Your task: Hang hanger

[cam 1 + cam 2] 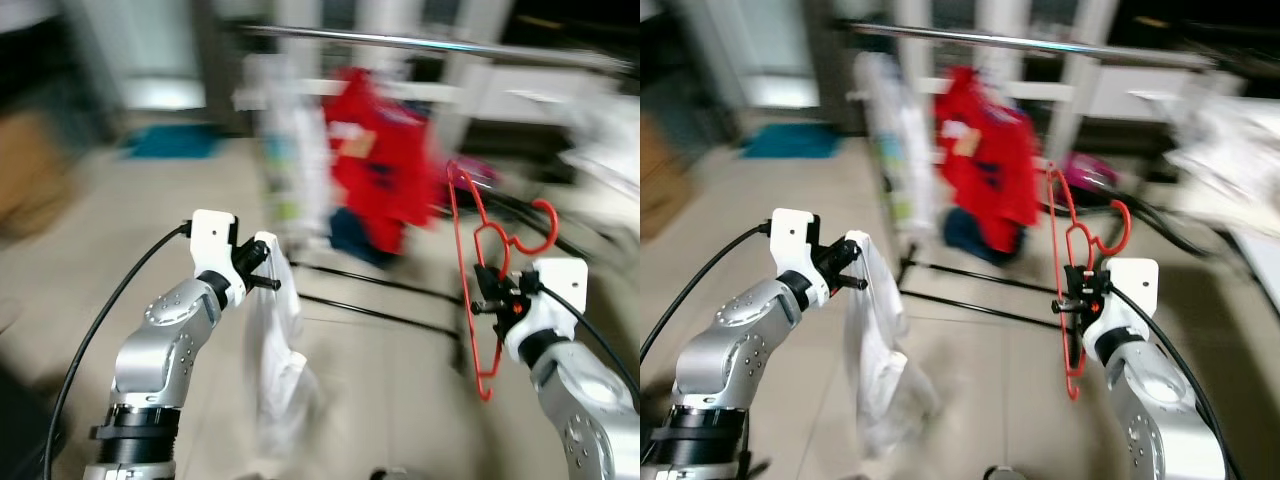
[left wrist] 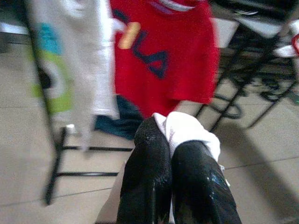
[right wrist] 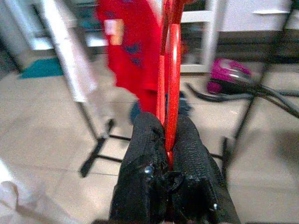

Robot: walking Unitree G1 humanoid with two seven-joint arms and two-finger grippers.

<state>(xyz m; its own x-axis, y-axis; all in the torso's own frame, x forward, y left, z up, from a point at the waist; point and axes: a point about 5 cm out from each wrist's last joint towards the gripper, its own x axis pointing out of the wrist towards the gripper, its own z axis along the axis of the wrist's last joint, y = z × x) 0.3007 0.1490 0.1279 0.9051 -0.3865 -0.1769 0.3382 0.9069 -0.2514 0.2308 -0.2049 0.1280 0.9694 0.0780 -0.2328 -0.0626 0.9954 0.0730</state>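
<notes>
Tiled floor (image 1: 400, 390) under metal clothes rail (image 1: 420, 42), red shirt (image 1: 385, 170) hanging.

Two silver metal arms, rounded joint housings dotted with small screws. White boxy wrist blocks. Left gripper (image 1: 268, 263) and right gripper (image 1: 487, 290): long black fingers (image 2: 147, 177), rough textured. Black cable loops from each wrist. Black collar rings on left arm.
</notes>
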